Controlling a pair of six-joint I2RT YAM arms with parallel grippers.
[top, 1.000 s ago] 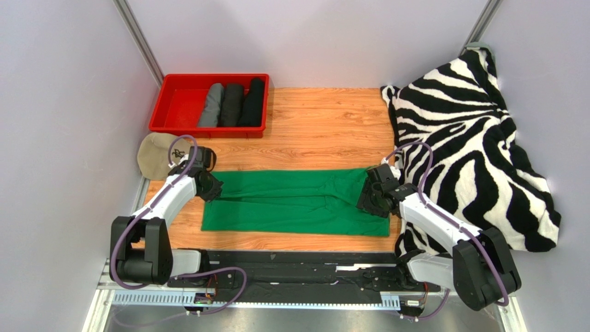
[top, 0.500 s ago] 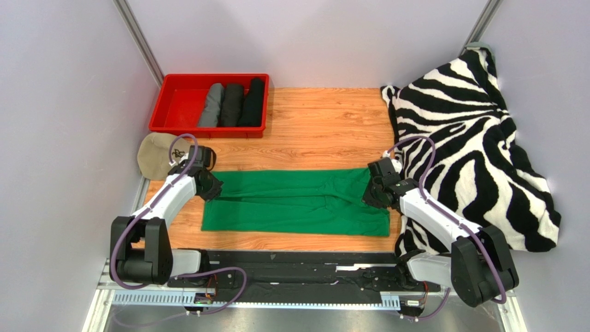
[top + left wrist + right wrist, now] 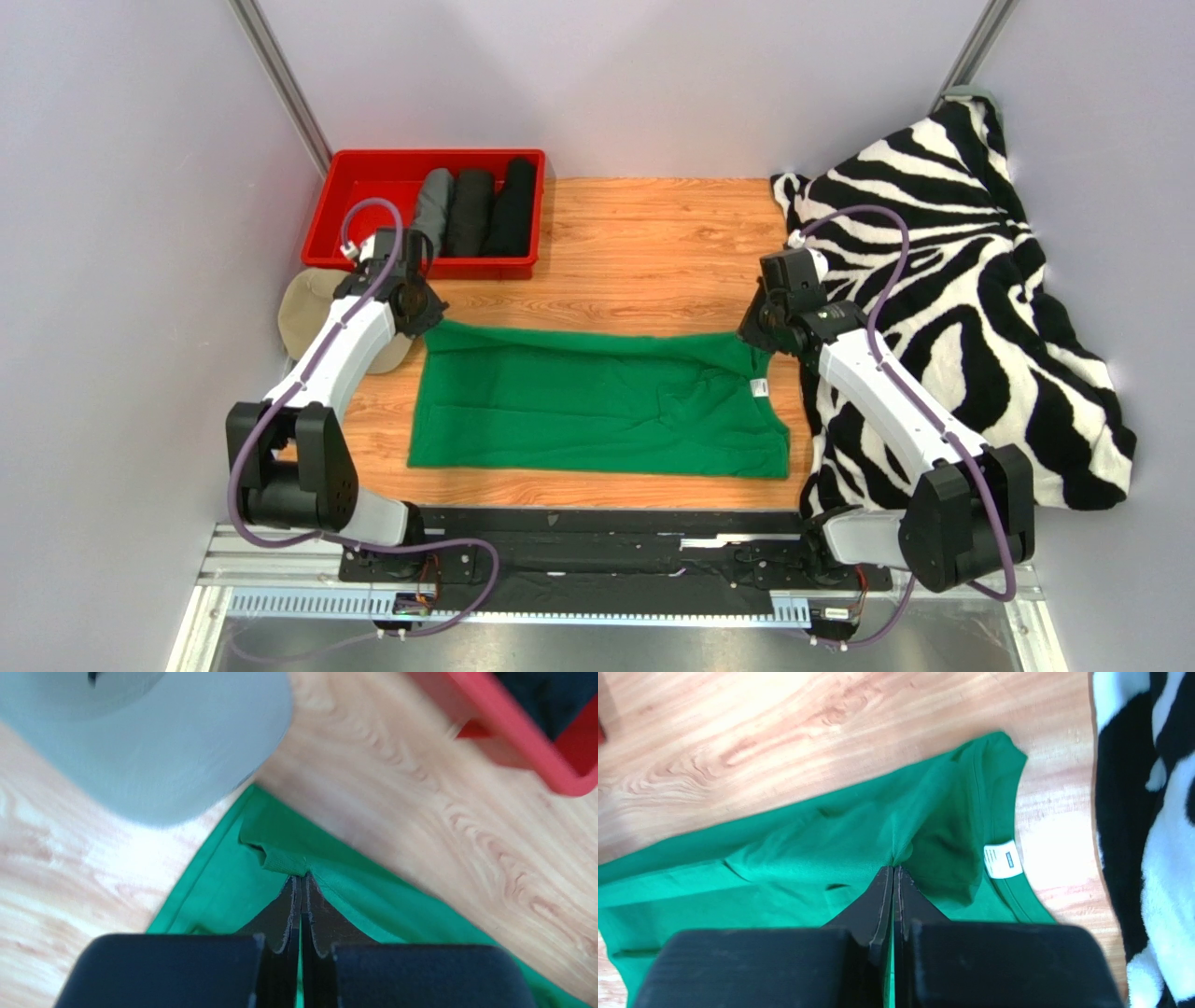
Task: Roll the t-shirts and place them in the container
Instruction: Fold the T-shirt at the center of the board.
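A bright green t-shirt [image 3: 596, 402] lies spread on the wooden table, its white label [image 3: 1002, 859] near the right end. My left gripper [image 3: 302, 878] is shut on the shirt's far left corner [image 3: 281, 855], lifted beside the cap. My right gripper [image 3: 894, 869] is shut on a fold of the green cloth near the collar. In the top view the left gripper [image 3: 417, 311] and right gripper [image 3: 758, 333] hold the shirt's far edge at both ends. A grey roll [image 3: 432, 210] and two black rolls [image 3: 493, 209] lie in the red tray [image 3: 361, 205].
A beige cap [image 3: 300, 308] sits under the left arm, beside the tray. A zebra-striped blanket [image 3: 968, 280] is heaped on the right, close behind the right arm. Bare wood [image 3: 645, 252] lies between tray and blanket. Grey walls close in on both sides.
The right gripper has shut on the green cloth. Both grippers moved away from the bases, pulling the shirt's far edge back, so the shirt now lies wider; the white label has come into view.
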